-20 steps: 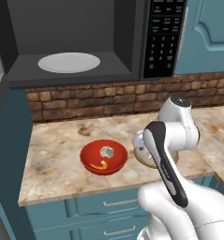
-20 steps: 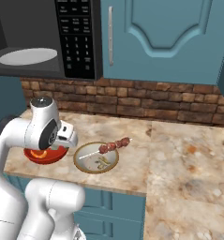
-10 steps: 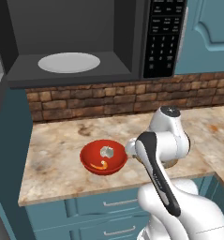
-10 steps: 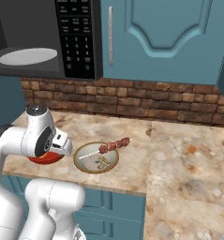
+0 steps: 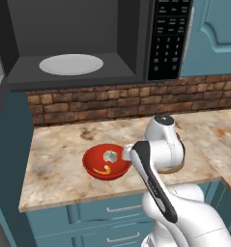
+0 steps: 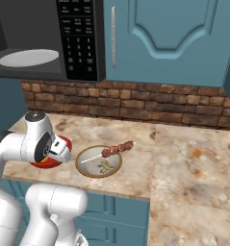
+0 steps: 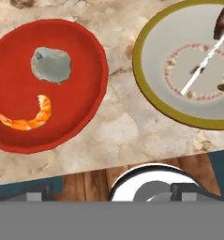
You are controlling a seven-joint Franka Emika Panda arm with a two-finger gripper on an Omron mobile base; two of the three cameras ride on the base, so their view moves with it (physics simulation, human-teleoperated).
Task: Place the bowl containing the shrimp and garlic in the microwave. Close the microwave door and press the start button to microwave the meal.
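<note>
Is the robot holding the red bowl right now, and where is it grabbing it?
No, it holds nothing. The bowl sits on the counter with the shrimp and garlic inside, and no finger touches it.

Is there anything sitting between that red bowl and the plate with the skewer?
No. In the hand view, bare speckled counter separates the red bowl from the plate; nothing lies on that strip.

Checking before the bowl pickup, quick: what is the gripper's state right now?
Gripper: open, holding nothing, above the bowl on the counter.
</note>
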